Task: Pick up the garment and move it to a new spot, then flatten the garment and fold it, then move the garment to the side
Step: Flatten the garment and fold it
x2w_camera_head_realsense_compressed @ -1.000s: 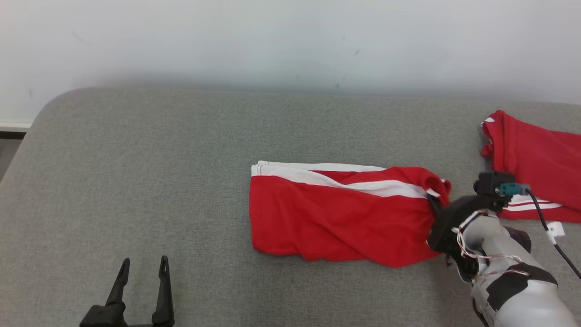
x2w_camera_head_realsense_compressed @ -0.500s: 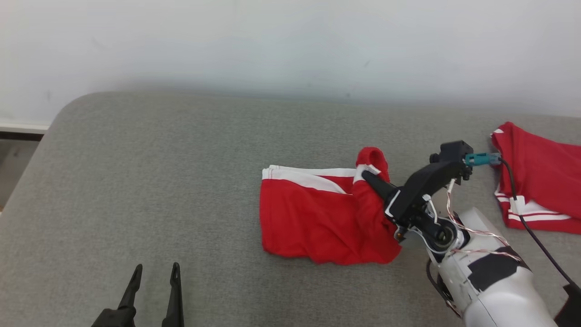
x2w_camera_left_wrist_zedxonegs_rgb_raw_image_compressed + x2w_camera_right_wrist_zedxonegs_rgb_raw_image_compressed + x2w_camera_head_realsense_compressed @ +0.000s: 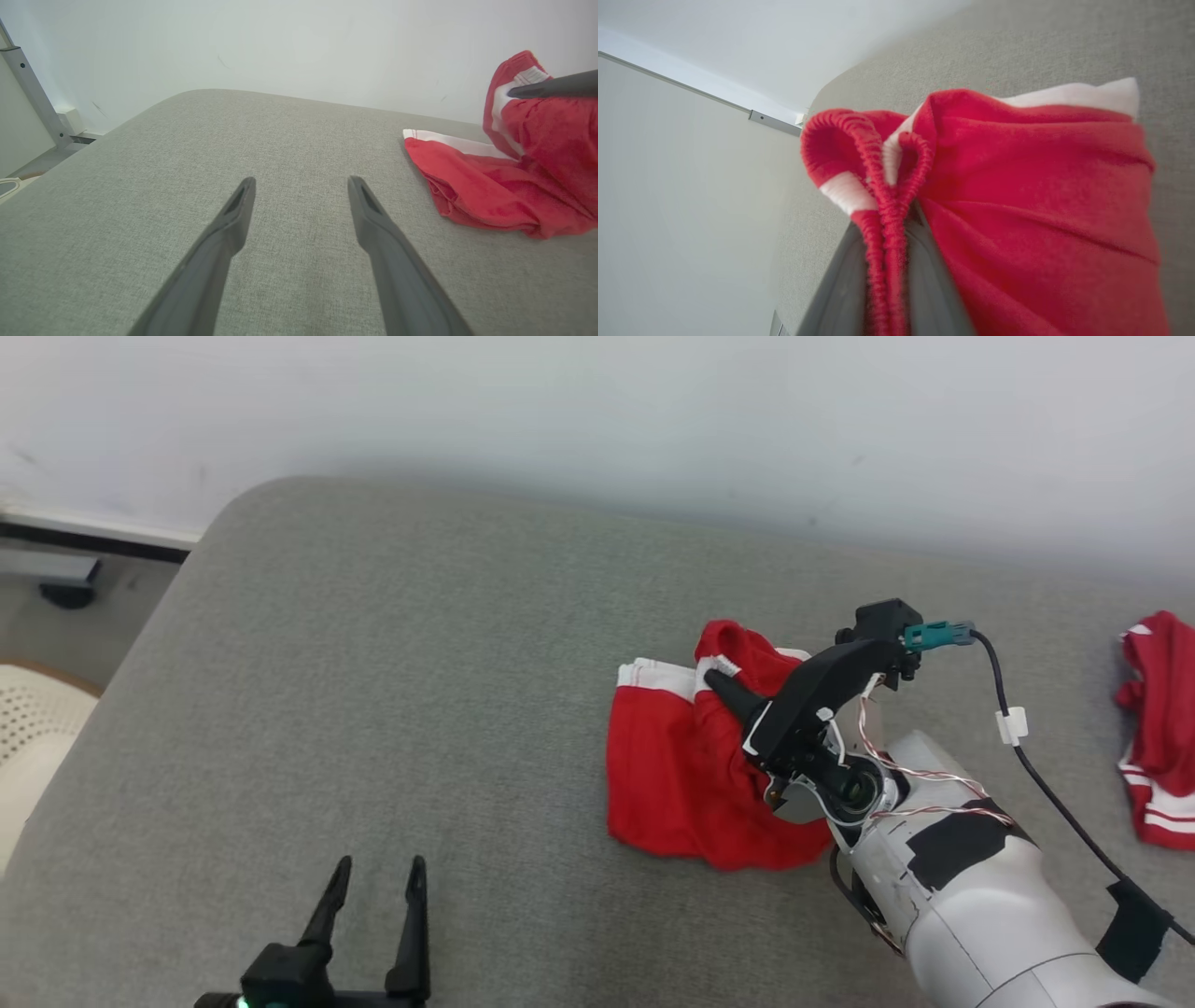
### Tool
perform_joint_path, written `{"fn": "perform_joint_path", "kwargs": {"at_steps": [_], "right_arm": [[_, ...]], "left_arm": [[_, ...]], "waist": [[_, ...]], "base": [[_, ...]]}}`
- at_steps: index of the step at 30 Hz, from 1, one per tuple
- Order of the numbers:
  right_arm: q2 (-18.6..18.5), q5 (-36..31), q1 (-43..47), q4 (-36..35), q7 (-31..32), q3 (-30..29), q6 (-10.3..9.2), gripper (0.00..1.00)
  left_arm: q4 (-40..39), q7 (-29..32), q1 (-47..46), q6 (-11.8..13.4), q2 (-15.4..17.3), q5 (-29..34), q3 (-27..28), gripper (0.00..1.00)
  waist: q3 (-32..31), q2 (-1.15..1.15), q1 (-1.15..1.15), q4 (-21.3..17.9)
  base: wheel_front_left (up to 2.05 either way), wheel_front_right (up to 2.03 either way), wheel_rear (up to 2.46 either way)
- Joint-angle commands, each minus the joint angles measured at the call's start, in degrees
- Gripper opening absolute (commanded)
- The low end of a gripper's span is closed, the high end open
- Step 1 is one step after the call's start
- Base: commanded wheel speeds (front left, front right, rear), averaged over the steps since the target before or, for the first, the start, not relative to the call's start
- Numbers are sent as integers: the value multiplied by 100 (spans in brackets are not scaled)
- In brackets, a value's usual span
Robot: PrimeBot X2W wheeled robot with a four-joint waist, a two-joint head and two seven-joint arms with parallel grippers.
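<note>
Clamping right gripper [image 3: 714, 681] on elastic waistband [image 3: 883, 205] of red shorts [image 3: 658, 784], holding that end raised to fold it leftward over the rest, leaving cloth trailing below; parking left gripper [image 3: 380, 870] spread, empty, aside.

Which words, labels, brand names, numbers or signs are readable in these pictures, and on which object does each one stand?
None: no word, number or logo can be read in any view.
red garment: white stripes, no print visible.
second red garment at the right edge of the head view: white stripes, no lettering visible.
small white clip: too small to tell whether it carries any marking.
</note>
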Motion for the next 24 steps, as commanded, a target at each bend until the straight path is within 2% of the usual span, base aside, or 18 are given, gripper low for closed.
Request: {"fn": "perform_joint_path", "kwargs": {"at_steps": [1,8,15,16,17,18,24], "right_arm": [[19,75,-40,20,-58,109,13,0],[14,411,-184,408,-415,819,13,0],[17,754,-255,704,-853,1367,13,0],[15,774,-276,669,-945,1454,13,13],[17,847,-272,603,-1029,1515,13,63],[17,917,-247,594,-1065,1577,13,100],[17,938,-256,425,-1542,1969,12,100]], "left_arm": [[9,-15,-78,15,-4,-53,-53,100],[51,-15,-226,109,-3,-202,-394,100],[81,-15,-310,152,-4,-281,-495,100],[93,-15,-316,154,-4,-289,-500,100],[98,-15,-334,158,-5,-293,-497,100],[101,-15,-348,157,-4,-288,-482,100],[128,-15,-226,145,-2,-177,-329,100]], "waist": [[120,0,0,194],[272,0,0,406],[351,0,0,459],[357,0,0,456],[358,0,0,450],[354,0,0,435],[207,0,0,258]], "base": [[0,0,0],[0,0,0],[0,0,0],[0,0,0],[0,0,0],[0,0,0],[0,0,0]]}}
